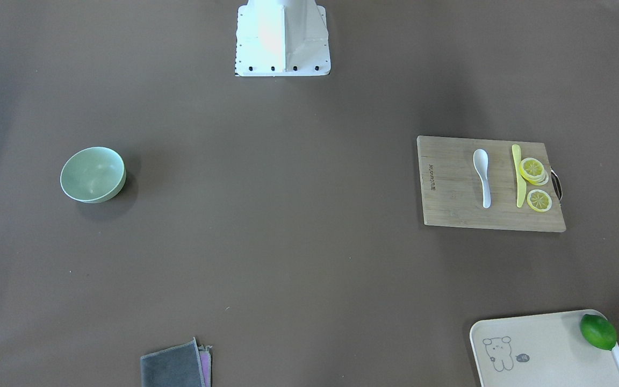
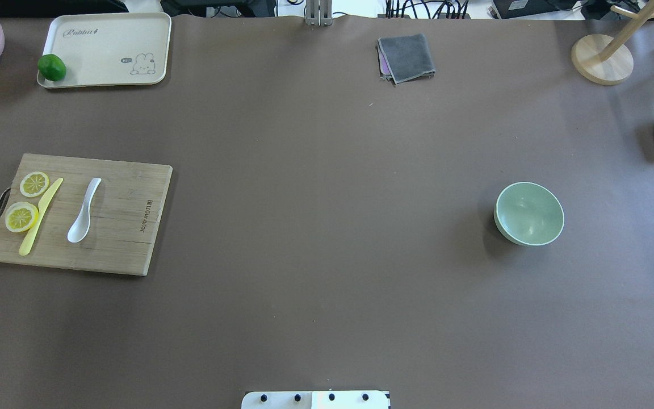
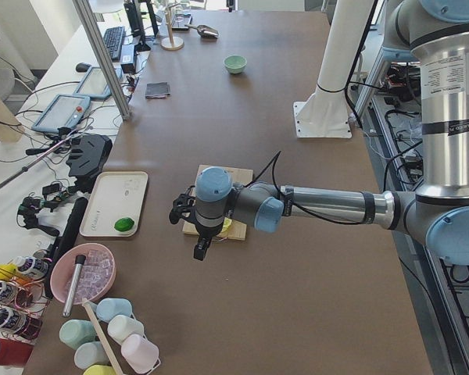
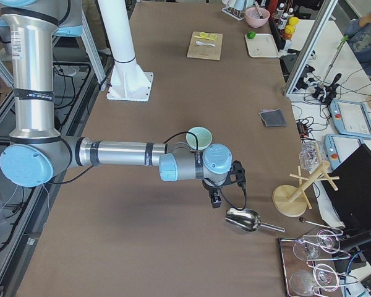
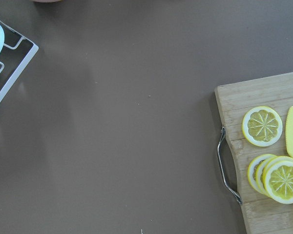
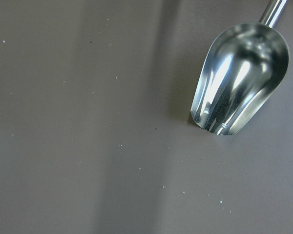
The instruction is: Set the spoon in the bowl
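Judging the spoon [image 2: 84, 211], on the board [image 2: 128, 238] by the left edge of the tabletop [image 2: 315, 227], light, stiff, slippery, best pinched across its handle; cannot tell opening of left claw [image 3: 198, 253] or right claw [image 4: 216, 202].

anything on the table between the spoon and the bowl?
Nothing: past the cutting board under the spoon, bare tabletop runs to the bowl, per the overhead view.

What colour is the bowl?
The bowl is plain pale mint green, clearest in the overhead exterior view.

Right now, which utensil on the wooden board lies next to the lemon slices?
The slim yellow knife; the white spoon lies apart from the lemon slices, farther along the board.
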